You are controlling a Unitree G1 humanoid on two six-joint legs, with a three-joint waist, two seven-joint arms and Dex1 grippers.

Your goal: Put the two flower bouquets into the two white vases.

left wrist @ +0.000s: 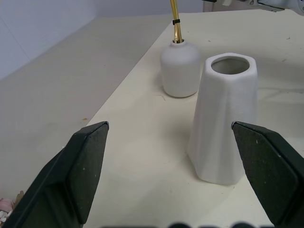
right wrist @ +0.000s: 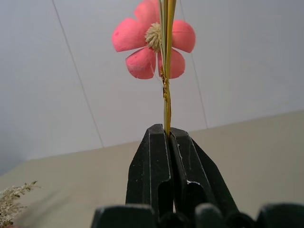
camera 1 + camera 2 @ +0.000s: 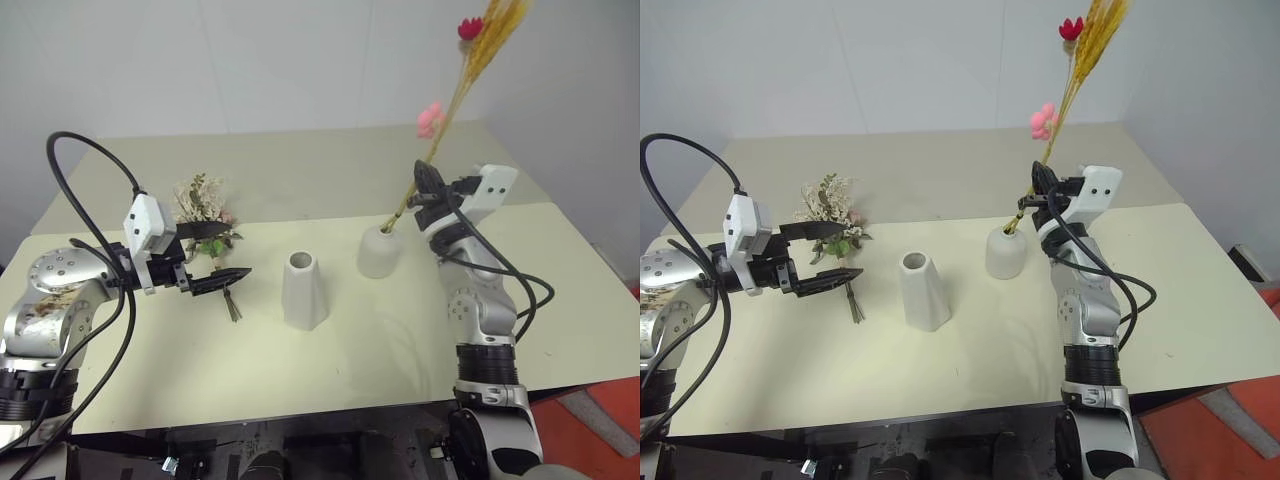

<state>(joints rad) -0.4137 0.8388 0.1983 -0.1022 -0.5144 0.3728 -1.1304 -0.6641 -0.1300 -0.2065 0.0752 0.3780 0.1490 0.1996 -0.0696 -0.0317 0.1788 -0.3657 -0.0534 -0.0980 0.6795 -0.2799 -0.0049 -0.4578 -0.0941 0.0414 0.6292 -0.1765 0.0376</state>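
Right claw (image 3: pixel 420 180) pinches the grass plume (image 3: pixel 470 70); no writing legible.

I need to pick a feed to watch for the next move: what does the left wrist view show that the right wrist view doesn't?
Left wrist view: the taller vase with its mouth empty, the rounded vase with the plume's stem end in its mouth, and the left gripper open. Right wrist view: the right gripper shut on the plume's stem, a pink bloom above it, and sprigs of the white bouquet. Both: the grass plume and the table.
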